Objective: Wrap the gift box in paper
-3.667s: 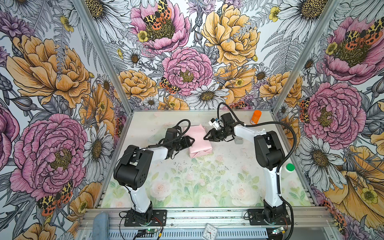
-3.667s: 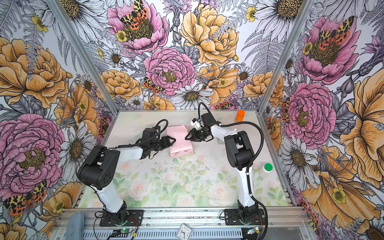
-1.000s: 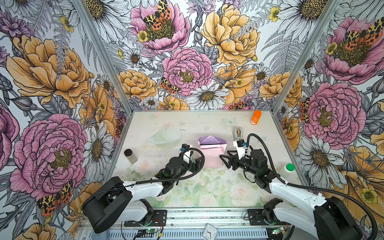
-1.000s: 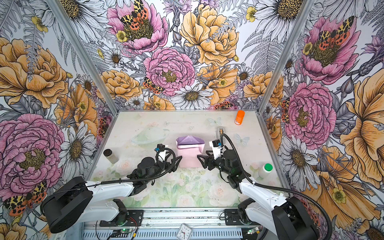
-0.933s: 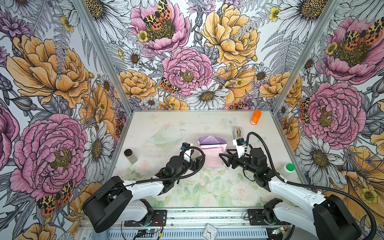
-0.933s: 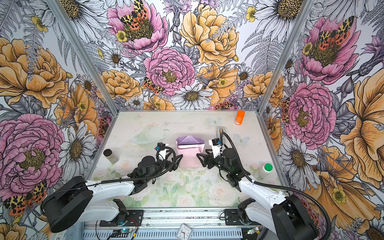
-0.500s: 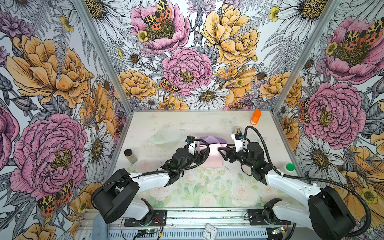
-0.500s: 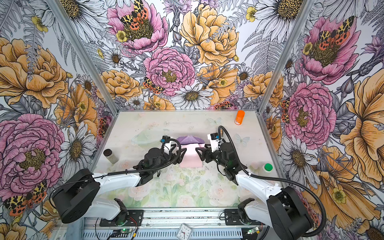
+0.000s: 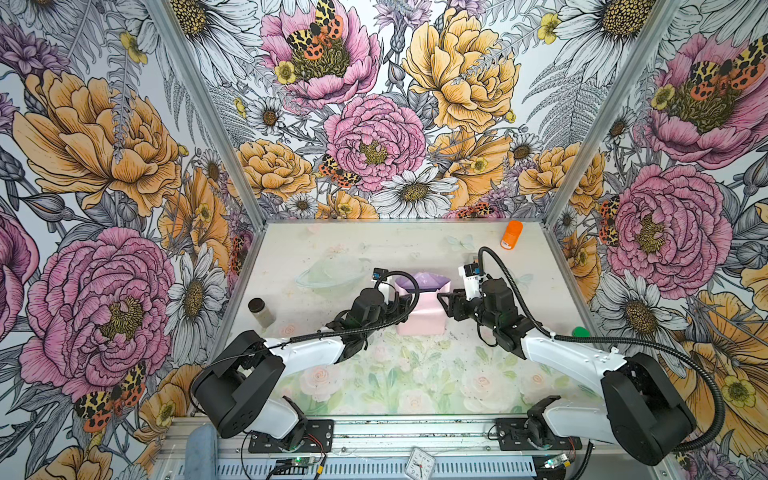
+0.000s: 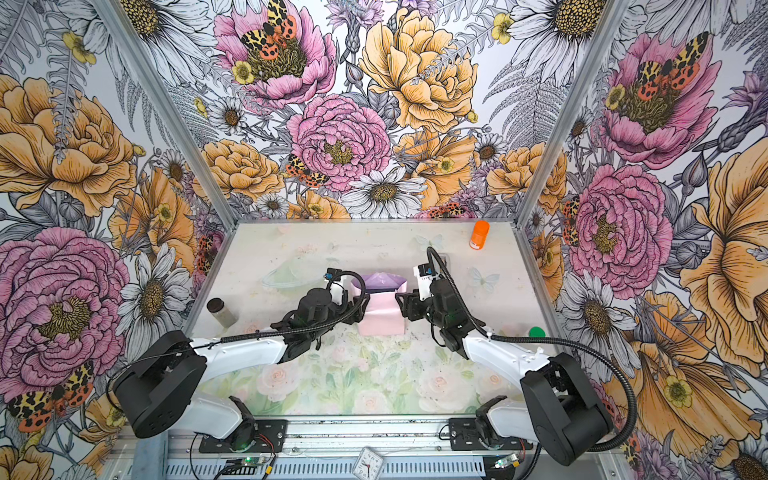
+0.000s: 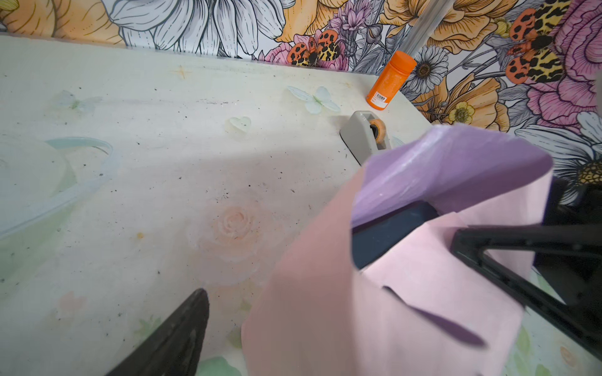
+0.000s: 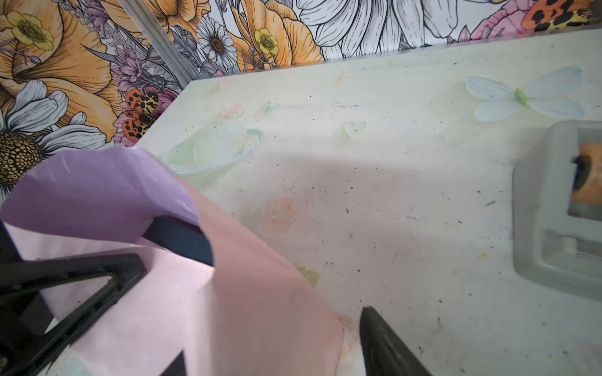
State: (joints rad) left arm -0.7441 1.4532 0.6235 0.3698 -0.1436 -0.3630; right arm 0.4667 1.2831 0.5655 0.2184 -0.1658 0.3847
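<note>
At mid-table, the paper [image 9: 419, 318] half-wraps the gift box [image 11: 384, 237], left hand [image 9: 402, 308] spread wide and right hand [image 9: 444, 303] partly open.

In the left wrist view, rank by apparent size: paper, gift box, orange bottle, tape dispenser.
1. paper, nearest the camera.
2. gift box, only partly showing.
3. orange bottle and tape dispenser look alike; dispenser partly hidden.

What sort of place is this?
Probably a robot test booth: two arms bolted along a table's front, flower-printed walls closing it in, and a box half wrapped in paper.
</note>
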